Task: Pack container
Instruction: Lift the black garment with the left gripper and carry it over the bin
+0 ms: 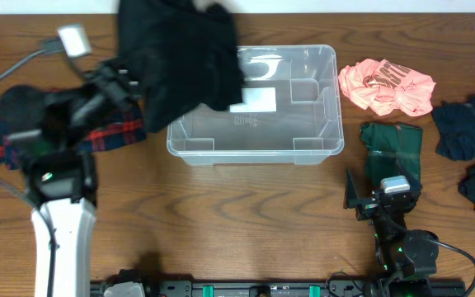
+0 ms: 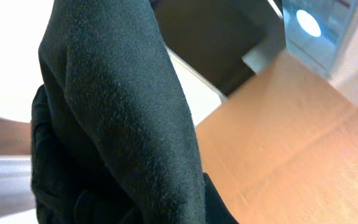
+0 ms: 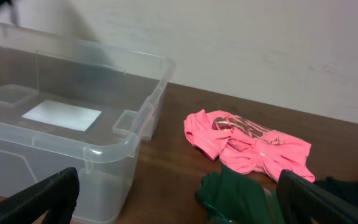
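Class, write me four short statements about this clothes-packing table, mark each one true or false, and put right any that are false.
1. The large clear plastic rectangular container is full of folded clothes. False: only a white label shows inside, on its bottom.
2. The left end effector holds a black cloth garment up over the container's left end. True.
3. A crumpled pink cloth garment lies on the table to the right of the container. True.
4. The right end effector grips the dark green cloth garment. False: it is open with nothing between its fingers.
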Robot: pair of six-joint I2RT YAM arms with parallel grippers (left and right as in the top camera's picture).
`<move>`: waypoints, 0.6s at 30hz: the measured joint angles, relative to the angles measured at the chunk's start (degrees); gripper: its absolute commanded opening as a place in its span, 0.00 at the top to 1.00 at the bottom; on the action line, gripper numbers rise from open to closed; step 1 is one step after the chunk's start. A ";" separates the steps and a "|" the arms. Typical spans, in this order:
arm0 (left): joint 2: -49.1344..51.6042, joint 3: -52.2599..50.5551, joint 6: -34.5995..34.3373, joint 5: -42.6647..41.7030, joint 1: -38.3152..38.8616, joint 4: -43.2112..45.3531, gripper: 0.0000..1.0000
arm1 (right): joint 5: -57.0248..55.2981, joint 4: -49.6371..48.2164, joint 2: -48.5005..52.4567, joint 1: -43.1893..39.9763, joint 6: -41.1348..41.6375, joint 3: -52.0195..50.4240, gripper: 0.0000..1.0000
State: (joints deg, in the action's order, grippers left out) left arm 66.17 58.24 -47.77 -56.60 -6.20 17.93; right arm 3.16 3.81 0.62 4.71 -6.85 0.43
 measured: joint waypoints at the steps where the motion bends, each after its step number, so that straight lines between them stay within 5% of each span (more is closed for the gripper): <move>1: 1.22 0.00 0.00 0.46 1.92 0.00 0.94 | 0.00 0.00 0.00 0.00 0.00 0.00 0.01; 18: 19.67 -0.46 0.98 18.14 21.94 3.28 0.94 | 0.00 0.00 0.00 0.00 0.00 0.00 0.01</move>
State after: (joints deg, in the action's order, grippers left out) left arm 85.84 57.78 -46.78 -38.46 15.75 21.21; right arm 3.16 3.81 0.62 4.71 -6.85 0.43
